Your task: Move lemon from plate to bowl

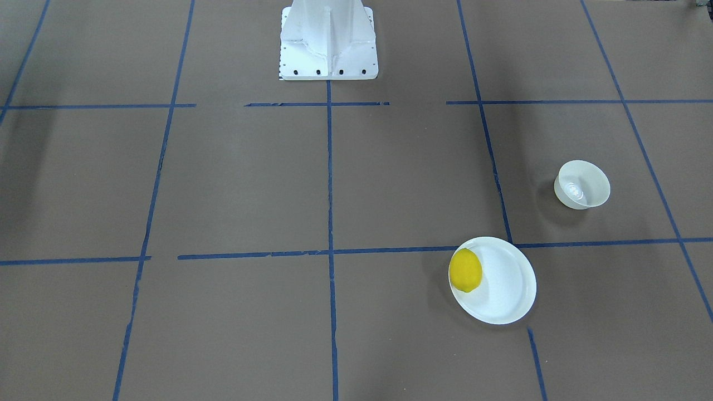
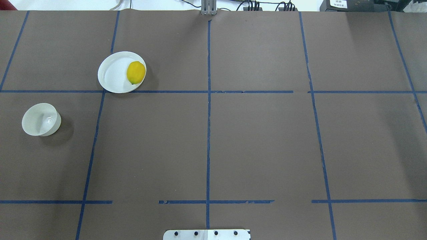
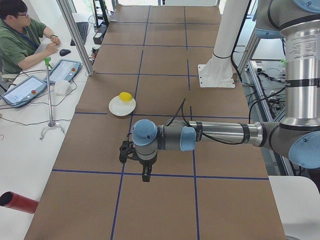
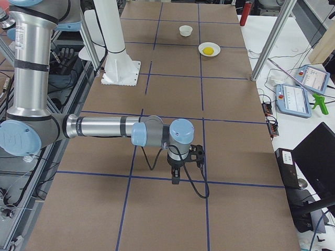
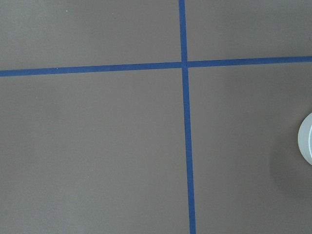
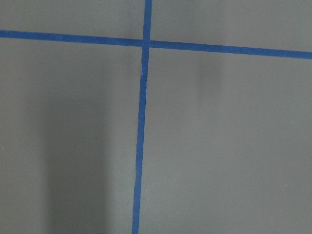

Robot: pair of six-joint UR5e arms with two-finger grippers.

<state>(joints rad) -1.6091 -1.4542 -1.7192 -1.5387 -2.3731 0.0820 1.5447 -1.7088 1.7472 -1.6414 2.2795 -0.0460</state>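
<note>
The yellow lemon [image 1: 465, 270] lies on the robot-right side of the flat white plate [image 1: 509, 289], on the robot's left half of the table; both also show from overhead, lemon [image 2: 136, 72] and plate [image 2: 113, 73]. The small cream bowl [image 1: 582, 185] stands upright and empty, apart from the plate, nearer the robot and further left [image 2: 40, 119]. Its rim [image 5: 307, 146] shows at the right edge of the left wrist view. My left gripper [image 3: 145, 175] and right gripper [image 4: 176, 179] hang high over the table and show only in the side views. I cannot tell whether they are open or shut.
The robot's white base [image 1: 328, 42] stands at the table's middle edge. Blue tape lines grid the brown table. An operator [image 3: 20, 35] sits beside the table with tablets [image 3: 64, 70]. A tripod stand [image 3: 50, 100] and a red cylinder [image 3: 17, 201] are off the table.
</note>
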